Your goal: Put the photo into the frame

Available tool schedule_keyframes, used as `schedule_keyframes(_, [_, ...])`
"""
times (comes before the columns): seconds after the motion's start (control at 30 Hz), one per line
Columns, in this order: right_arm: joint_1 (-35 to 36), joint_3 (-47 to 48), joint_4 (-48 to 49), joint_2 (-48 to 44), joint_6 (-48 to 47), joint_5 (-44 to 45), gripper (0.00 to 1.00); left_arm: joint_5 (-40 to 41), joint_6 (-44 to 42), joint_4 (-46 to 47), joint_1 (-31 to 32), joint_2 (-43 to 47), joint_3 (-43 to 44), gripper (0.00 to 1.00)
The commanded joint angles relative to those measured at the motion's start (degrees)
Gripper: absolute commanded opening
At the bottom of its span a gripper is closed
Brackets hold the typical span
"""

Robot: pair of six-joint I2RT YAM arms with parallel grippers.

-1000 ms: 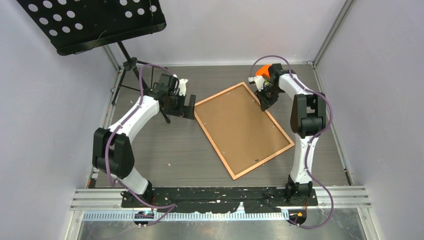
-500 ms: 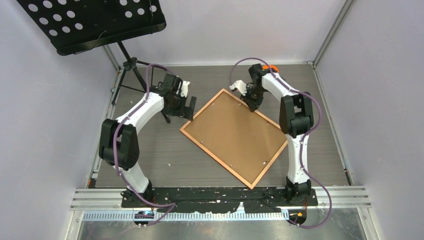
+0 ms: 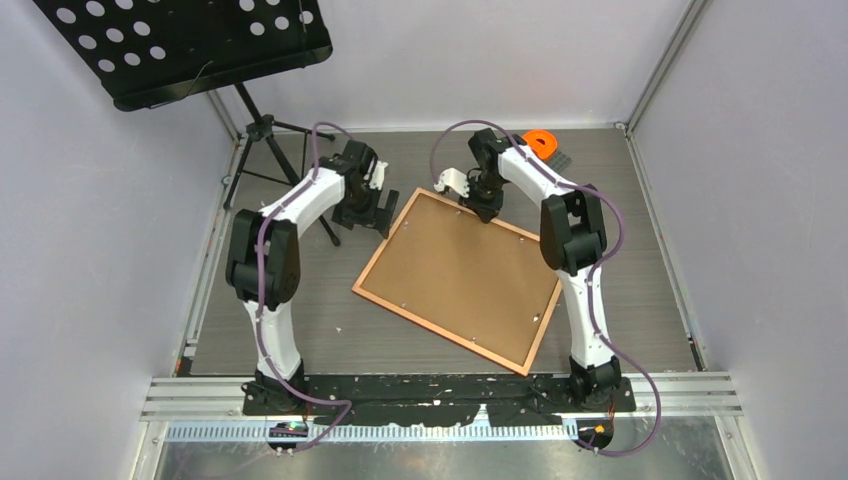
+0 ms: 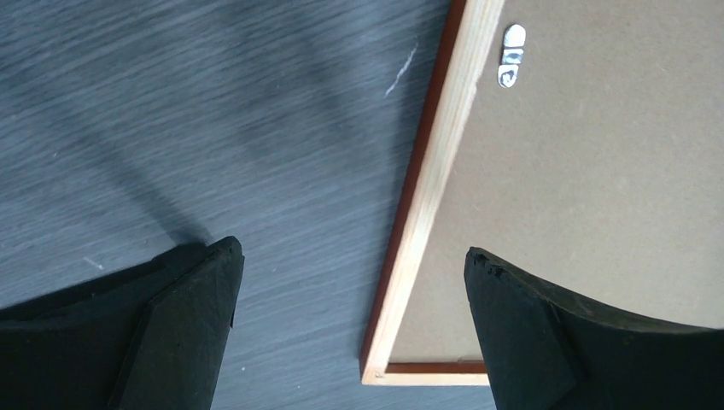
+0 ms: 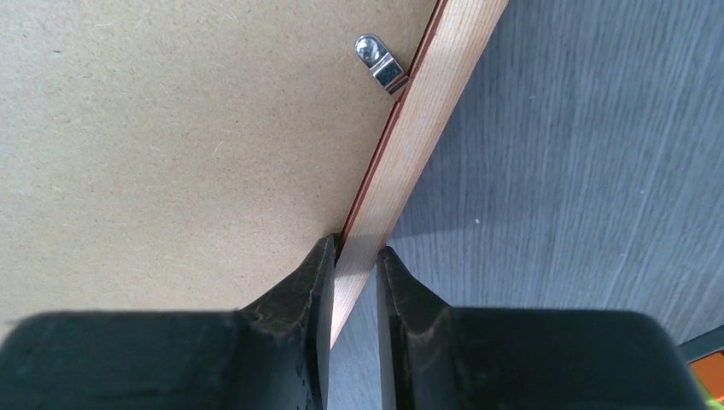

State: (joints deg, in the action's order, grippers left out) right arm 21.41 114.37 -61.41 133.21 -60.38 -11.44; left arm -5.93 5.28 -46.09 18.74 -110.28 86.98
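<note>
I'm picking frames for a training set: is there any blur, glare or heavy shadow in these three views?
Top external: even light, sharp, only faint shadows. Left wrist: the table looks smeared and a dark shadow band crosses it, while the frame edge is crisp. Right wrist: sharp, wood grain readable, with one small bright glint on the metal clip.

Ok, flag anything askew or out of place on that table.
The large orange-brown wooden picture frame lies face down, plain brown backing board up, skewed diagonally to the edges of the grey table. The right arm's jaws pinch its far border. Nothing looks spilled or broken.
</note>
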Motion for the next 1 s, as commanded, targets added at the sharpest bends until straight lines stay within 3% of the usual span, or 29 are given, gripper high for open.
schedule_keyframes(0.0, [0.59,3.97,0.01,1.91,-8.98,1.99,0.06,0.59,-0.63,-3.93,0.57,-4.16,5.78,0.99])
schedule_keyframes(0.3, [0.73,4.86,-1.27,1.91,-11.16,-0.47,0.06,-1.08,0.17,-4.84,2.18,-9.53,11.2,0.99])
schedule_keyframes(0.5, [1.08,-0.22,0.62,-0.55,-9.75,-3.58,0.06,-2.55,1.31,-4.98,3.59,-12.92,13.84,0.98])
schedule_keyframes(0.97, [1.18,-7.92,6.66,-5.06,-5.55,-7.69,0.06,-3.61,3.66,-4.18,4.11,-16.66,18.21,0.81])
